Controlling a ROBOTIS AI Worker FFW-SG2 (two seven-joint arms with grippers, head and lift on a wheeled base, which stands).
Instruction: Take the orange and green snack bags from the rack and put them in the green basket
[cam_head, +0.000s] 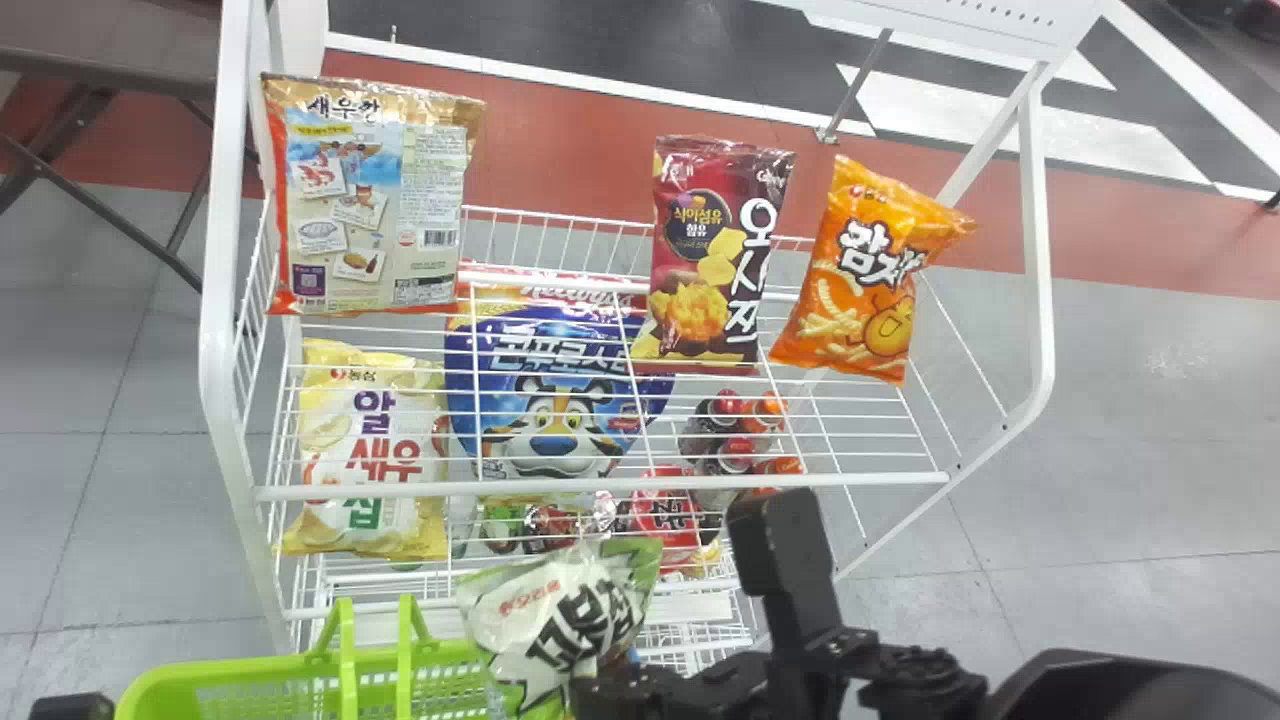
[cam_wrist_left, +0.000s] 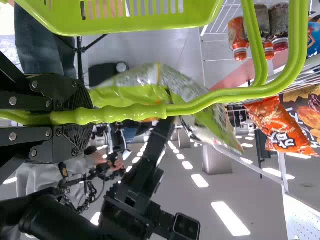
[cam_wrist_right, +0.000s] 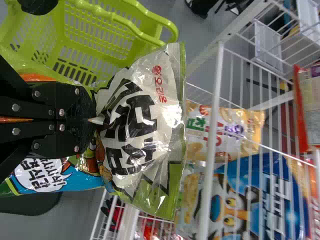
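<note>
Grey floor with a red band runs behind the white wire rack. Closest to me is the green snack bag, out in front of the rack; my right end effector has it pinched between closed fingers. From the head view it overlaps the right end of the green basket, though I can't tell if the two touch. My left end effector is clamped around a handle of that basket.

Farther out, I have the orange snack bag at the right side of the rack's upper shelf, tilted, beside a dark red snack bag. A beige-and-red bag takes the left side of that same level. Through the wires below, I see a pale yellow bag on the left, a blue cereal bag with a cartoon tiger next to it, and a cluster of bottles with red and orange caps to the right. Off past the rack's left side, I also get part of a brown table and its dark legs.
</note>
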